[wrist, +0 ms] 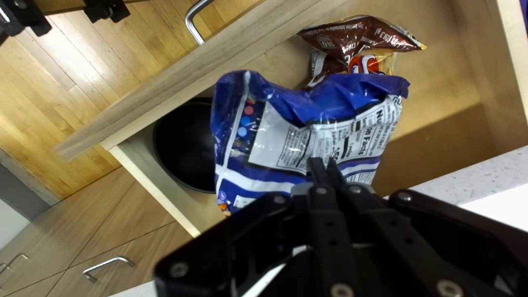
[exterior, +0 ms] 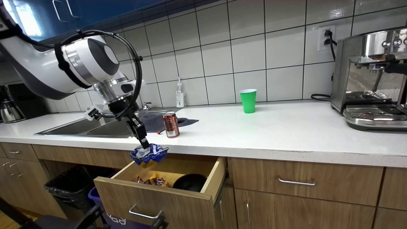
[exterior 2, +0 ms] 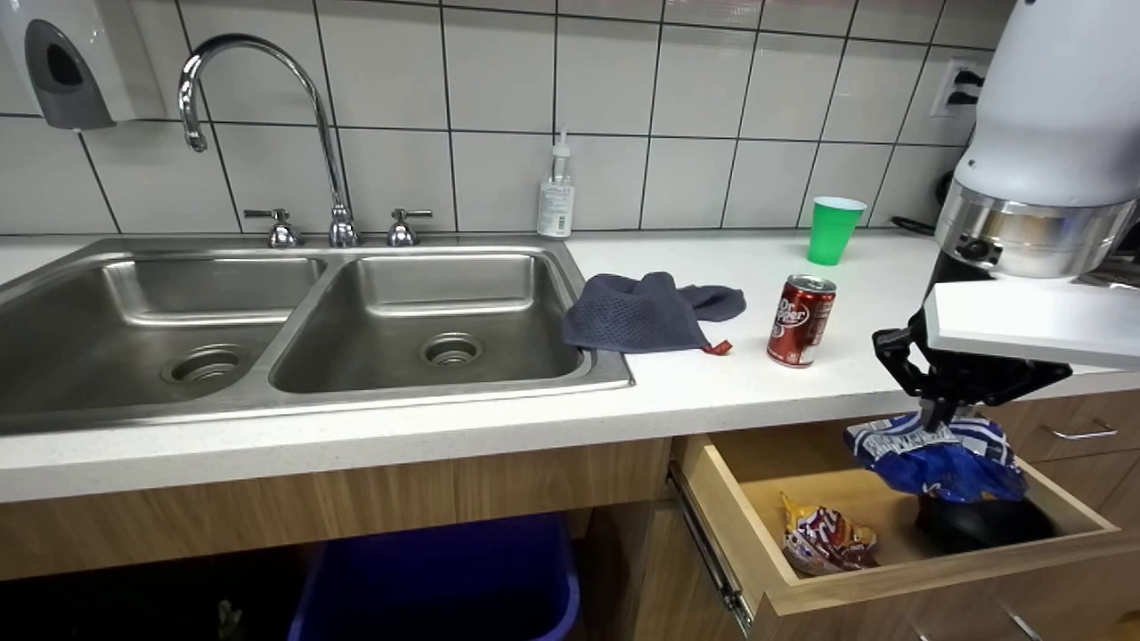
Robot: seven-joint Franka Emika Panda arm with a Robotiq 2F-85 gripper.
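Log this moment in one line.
fingers: closed on blue bag; blue bag: above open drawer; inside: black bowl, brown-yellow bag; counter: red can, green cup

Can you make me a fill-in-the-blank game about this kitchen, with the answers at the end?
The end effector holds a bag whose main color is ____.
Instead of shut, the drawer below the bag is ____.
On the outside, the cup on the counter is colored ____.
The writing on the can says "Dr ____".

Missing words: blue, open, green, Pepper.
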